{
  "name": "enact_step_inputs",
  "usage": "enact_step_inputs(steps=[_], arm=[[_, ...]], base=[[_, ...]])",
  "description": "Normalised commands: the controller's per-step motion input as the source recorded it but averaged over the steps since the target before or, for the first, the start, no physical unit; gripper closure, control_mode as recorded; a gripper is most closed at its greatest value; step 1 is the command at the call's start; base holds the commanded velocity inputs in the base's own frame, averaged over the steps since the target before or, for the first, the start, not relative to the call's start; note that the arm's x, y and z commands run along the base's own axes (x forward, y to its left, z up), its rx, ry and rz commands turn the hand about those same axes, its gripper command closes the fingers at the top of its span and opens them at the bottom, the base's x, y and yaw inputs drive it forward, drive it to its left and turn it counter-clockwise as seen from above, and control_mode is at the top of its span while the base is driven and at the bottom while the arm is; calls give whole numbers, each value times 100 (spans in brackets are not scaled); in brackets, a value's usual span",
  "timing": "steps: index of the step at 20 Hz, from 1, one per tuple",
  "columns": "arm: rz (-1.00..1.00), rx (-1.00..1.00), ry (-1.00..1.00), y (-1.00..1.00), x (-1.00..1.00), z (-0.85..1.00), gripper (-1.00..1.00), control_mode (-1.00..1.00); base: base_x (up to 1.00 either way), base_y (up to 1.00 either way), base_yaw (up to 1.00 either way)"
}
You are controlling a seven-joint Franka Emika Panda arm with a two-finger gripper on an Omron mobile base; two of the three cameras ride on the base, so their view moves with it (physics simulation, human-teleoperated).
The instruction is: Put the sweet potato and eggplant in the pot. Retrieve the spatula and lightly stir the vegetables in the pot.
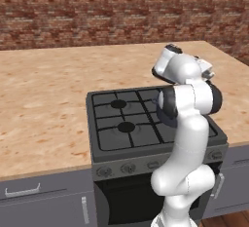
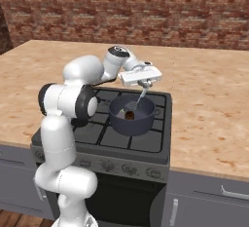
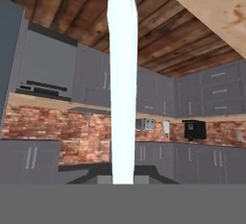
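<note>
Now stirring: sweet potato (image 2: 130,116) lies inside the pot (image 2: 131,116) on the stove (image 2: 146,143). Gripper (image 2: 144,84), just above, pinches the pale spatula (image 2: 138,99), blade dipped inside. Best kept to slow, small circles, away from the pot wall.
</note>
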Motion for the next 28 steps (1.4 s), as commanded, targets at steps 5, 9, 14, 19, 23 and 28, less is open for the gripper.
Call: enact_step_inputs(steps=[5,9,14,19,23,28], arm=[[2,-5,1,20,0,-22,100,-100],[1,-4,1,11,6,-11,100,-100],[0,-4,1,9,9,-10,100,-100],[0,-4,4,10,5,-19,100,-100],[0,-3,6,8,4,-28,100,-100],[0,-2,3,3,15,-10,100,-100]], base=[[0,0,0],[0,0,0],[0,0,0],[0,0,0],[0,0,0],[0,0,0]])
